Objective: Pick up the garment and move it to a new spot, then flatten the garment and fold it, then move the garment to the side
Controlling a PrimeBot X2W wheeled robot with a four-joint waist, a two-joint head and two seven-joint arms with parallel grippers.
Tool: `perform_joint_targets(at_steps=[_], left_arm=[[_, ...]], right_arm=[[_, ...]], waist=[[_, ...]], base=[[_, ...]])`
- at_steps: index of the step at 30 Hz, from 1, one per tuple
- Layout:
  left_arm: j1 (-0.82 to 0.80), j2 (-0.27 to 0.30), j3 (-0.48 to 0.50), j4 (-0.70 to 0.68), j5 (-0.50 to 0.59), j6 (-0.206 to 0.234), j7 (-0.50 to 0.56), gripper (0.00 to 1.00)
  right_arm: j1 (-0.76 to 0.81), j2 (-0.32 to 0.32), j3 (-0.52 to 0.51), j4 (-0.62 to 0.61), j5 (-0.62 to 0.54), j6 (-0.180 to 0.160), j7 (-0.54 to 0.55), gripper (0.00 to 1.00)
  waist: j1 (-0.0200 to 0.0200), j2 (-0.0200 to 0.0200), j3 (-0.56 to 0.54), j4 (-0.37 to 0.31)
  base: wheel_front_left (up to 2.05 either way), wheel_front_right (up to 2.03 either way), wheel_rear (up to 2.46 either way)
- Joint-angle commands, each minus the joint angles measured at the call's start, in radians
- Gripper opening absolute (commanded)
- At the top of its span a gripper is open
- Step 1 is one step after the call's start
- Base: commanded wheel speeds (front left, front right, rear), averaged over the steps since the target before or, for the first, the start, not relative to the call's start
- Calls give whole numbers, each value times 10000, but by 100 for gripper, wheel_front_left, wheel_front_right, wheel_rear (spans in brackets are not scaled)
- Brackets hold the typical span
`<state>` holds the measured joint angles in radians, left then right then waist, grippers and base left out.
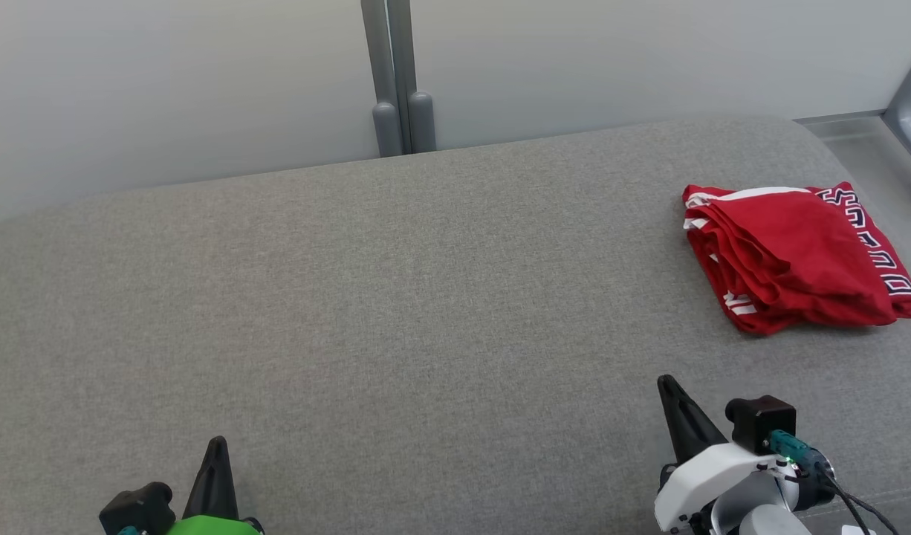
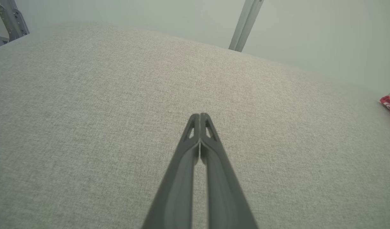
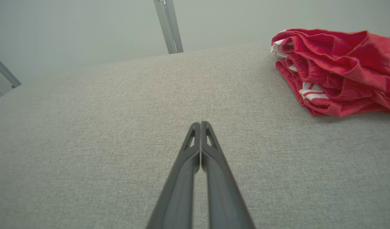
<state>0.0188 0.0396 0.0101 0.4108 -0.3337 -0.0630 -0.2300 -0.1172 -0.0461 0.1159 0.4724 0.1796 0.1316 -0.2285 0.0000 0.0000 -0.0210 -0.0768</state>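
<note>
Left gripper point(image 2: 200, 115), right gripper point(image 3: 200, 123) clenched, empty. Head view gives lettering on garment point(image 1: 786, 249); right wrist view, its layered folds.

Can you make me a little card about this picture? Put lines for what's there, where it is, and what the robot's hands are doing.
Surface: grey fabric cushion
Clothing: red garment with white stripes and dark lettering, bunched in layers
Where it lies: far right end of the cushion, nothing touching it
Left hand: left gripper shut, holding nothing, over bare cushion
Right hand: right gripper shut, holding nothing, nearer the garment but apart from it
Behind: grey post against a pale wall
</note>
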Motion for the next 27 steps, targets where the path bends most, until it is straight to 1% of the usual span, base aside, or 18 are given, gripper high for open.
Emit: perform_joint_targets(at_steps=[1, 4, 5, 9, 10, 27], left_arm=[[-238, 38, 76, -201, -495, -70, 85, 0], [-281, 42, 87, -278, -1037, -99, 198, 0], [-311, 45, 97, -326, -1384, -113, 272, 0], [-378, 50, 124, -412, -2056, -149, 426, 0], [-378, 50, 124, -412, -2056, -149, 426, 0], [-667, 71, 280, -676, -4575, -277, 1050, 0]], right_arm=[[-233, -13, -123, -244, 537, -1, 121, 0], [-230, -15, -221, -330, 1136, -1, 271, 0], [-230, -16, -285, -384, 1523, -2, 367, 0], [-234, -18, -412, -484, 2269, -2, 556, 0], [-234, -18, -412, -484, 2269, -2, 556, 0], [-280, -27, -921, -827, 5070, -4, 1296, 0]], waist=[[0, 0, 3, 12], [0, 0, 10, 31], [0, 0, 14, 44], [0, 0, 22, 70], [0, 0, 22, 70], [0, 0, 57, 179]], base=[[0, 0, 0], [0, 0, 0], [0, 0, 0], [0, 0, 0], [0, 0, 0], [0, 0, 0]])
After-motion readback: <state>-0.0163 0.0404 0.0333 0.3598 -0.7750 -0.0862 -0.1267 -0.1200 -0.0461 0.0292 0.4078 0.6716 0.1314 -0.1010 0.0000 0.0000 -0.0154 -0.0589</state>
